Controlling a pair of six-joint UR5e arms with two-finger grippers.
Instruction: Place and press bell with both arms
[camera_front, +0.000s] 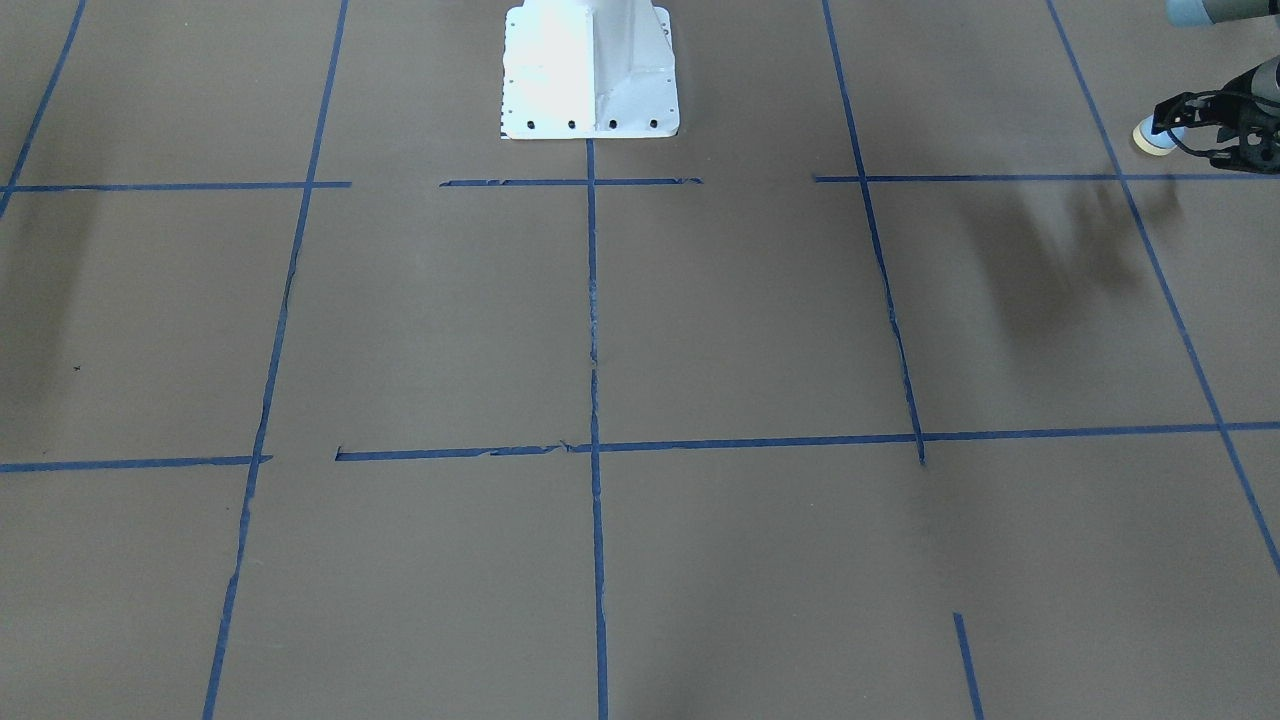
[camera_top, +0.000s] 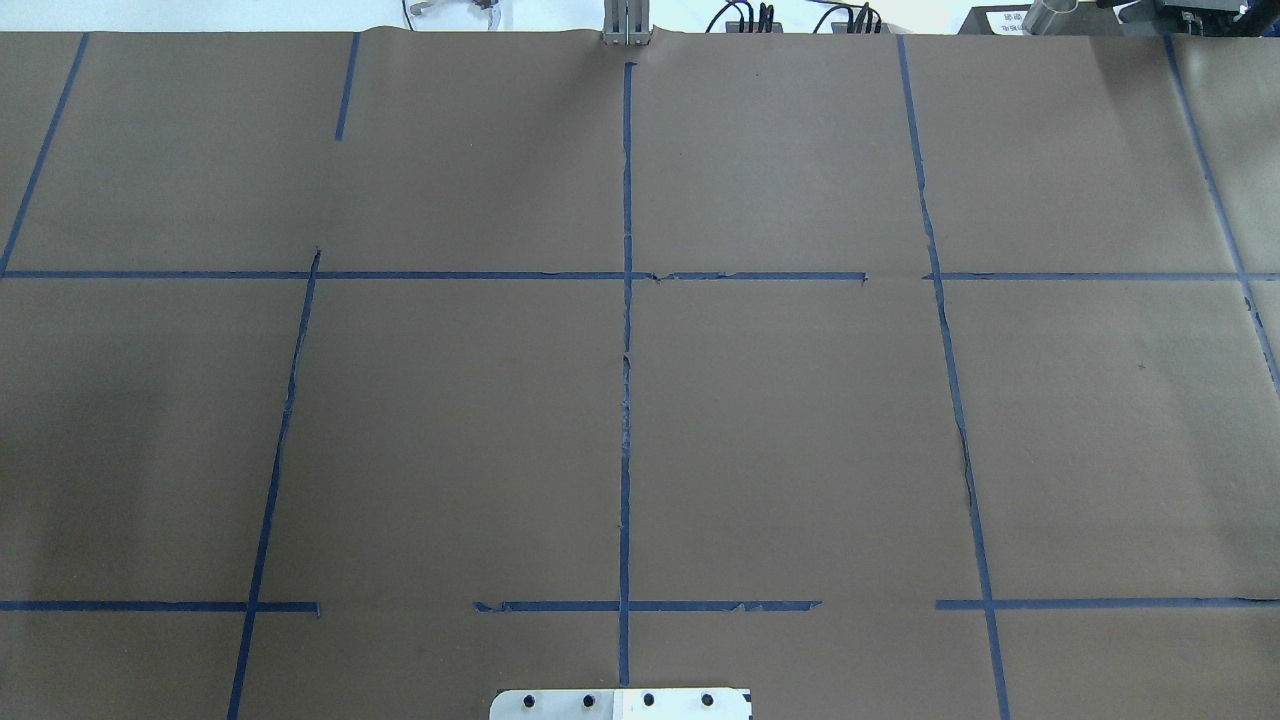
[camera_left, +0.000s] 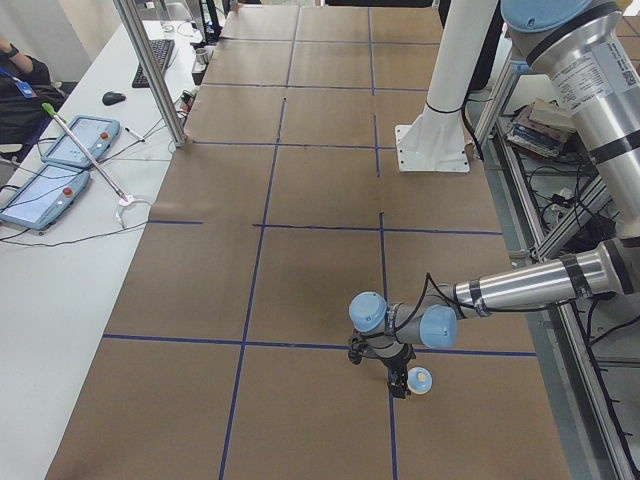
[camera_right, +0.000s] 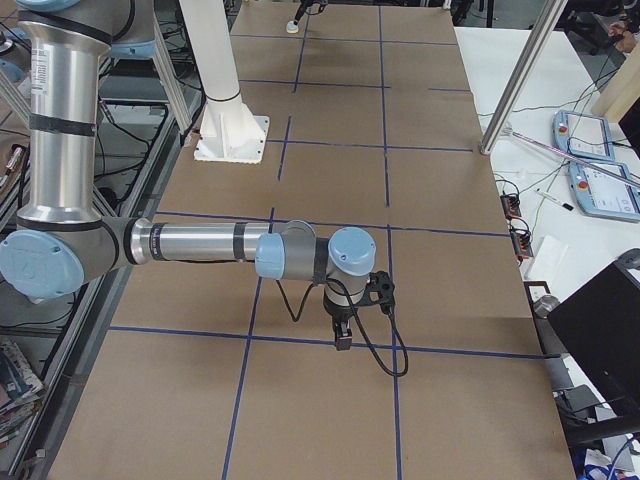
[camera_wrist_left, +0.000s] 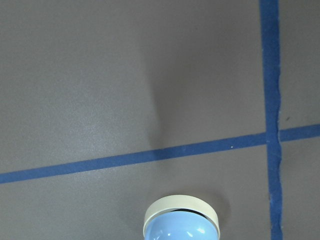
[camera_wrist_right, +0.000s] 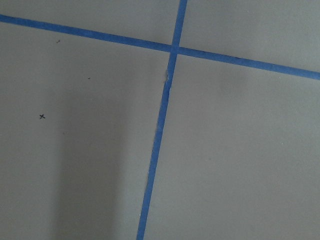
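The light-blue bell (camera_front: 1152, 139) with its cream base ring stands by my left gripper (camera_front: 1172, 128), on the brown table at its end on my left. The left gripper is open near the bell. The exterior left view shows the same gripper (camera_left: 397, 377) with the bell (camera_left: 420, 379) at its tip. In the left wrist view the bell (camera_wrist_left: 182, 223) sits at the bottom edge, below and to the left of a crossing of blue tape. My right gripper (camera_right: 343, 337) shows only in the exterior right view, pointing down over the table; I cannot tell whether it is open or shut.
The white bolted pedestal (camera_front: 590, 70) stands at the robot's side of the table. Blue tape lines (camera_top: 626, 400) divide the brown paper into squares. A side bench with tablets (camera_left: 60, 150) and a metal post (camera_left: 150, 70) runs along the far edge.
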